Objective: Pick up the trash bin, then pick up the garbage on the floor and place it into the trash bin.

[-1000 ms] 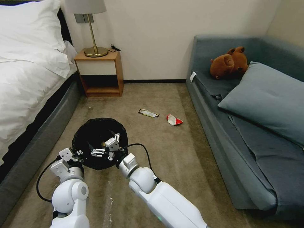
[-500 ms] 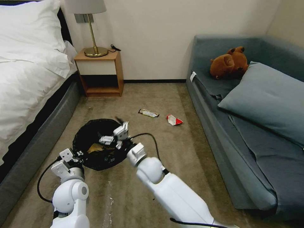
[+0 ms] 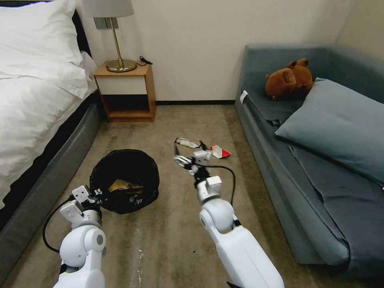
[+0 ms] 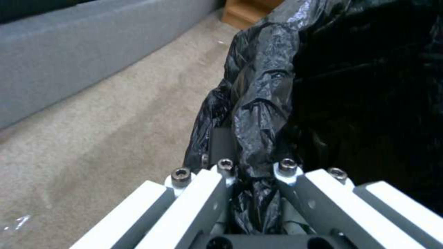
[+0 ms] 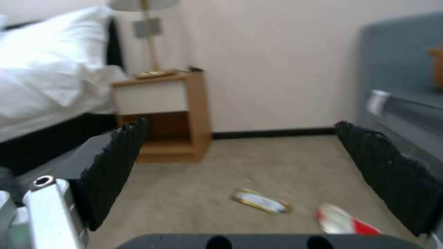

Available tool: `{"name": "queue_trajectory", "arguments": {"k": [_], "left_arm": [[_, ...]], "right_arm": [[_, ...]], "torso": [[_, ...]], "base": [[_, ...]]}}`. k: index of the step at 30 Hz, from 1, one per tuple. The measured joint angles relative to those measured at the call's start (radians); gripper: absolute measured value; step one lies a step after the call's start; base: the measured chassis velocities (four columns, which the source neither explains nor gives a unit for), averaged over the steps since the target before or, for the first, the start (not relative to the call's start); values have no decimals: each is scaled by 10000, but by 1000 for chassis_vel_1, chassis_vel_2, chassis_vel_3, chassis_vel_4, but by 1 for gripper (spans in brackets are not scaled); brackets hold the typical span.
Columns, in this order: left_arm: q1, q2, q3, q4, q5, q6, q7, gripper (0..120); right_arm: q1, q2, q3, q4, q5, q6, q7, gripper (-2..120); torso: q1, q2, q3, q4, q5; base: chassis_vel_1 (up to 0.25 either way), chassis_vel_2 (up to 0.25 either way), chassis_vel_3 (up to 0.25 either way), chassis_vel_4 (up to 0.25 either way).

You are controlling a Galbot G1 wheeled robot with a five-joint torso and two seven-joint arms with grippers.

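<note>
2 wrappers (image 3: 187, 143) on carpet (image 3: 168, 236)

the trash bin (image 3: 125, 181) shows no white wall from the head view, the black bag (image 4: 258, 103) covering it all. in the left wrist view the bag hides the left gripper (image 4: 254, 173) fingertips, and the bin's far side runs past the edge. what lies inside beside the brown paper (image 3: 122, 185) is too dark to tell. the bed (image 3: 36, 100) and sofa (image 3: 320, 160) are cut off by the frame.
</note>
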Motion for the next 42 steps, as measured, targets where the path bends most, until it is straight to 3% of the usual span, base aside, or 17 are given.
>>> {"name": "queue_trajectory", "arguments": {"k": [10, 13, 15, 18, 33, 42], "left_arm": [[69, 308, 91, 40, -135, 194, 456, 1], [111, 380, 106, 61, -105, 274, 864, 1], [175, 464, 107, 62, -6, 333, 1451, 1], [194, 512, 95, 61, 54, 337, 1717, 1], [280, 469, -64, 2, 71, 233, 1858, 1], [292, 533, -126, -18, 28, 209, 1831, 1]], "right_arm": [[-1235, 245, 1548, -104, -365, 1104, -198, 100], [-1342, 258, 1989, -315, -448, 1547, -281, 100], [-1386, 216, 2330, -490, -468, 1867, -367, 100], [-1407, 148, 2494, -585, -454, 1977, -391, 100], [-1340, 65, 2538, -841, -334, 1993, -665, 100], [-1164, -739, 2557, -1189, -255, 2148, -1158, 100]], "torso": [[0, 0, 0, 0, 1], [0, 0, 0, -1, 1], [0, 0, 0, -1, 0], [0, 0, 0, -1, 0], [0, 0, 0, 0, 1], [0, 0, 0, 0, 0]], "base": [[0, 0, 0, 0], [0, 0, 0, 0], [0, 0, 0, 0], [0, 0, 0, 0], [0, 0, 0, 0], [0, 0, 0, 0]]}}
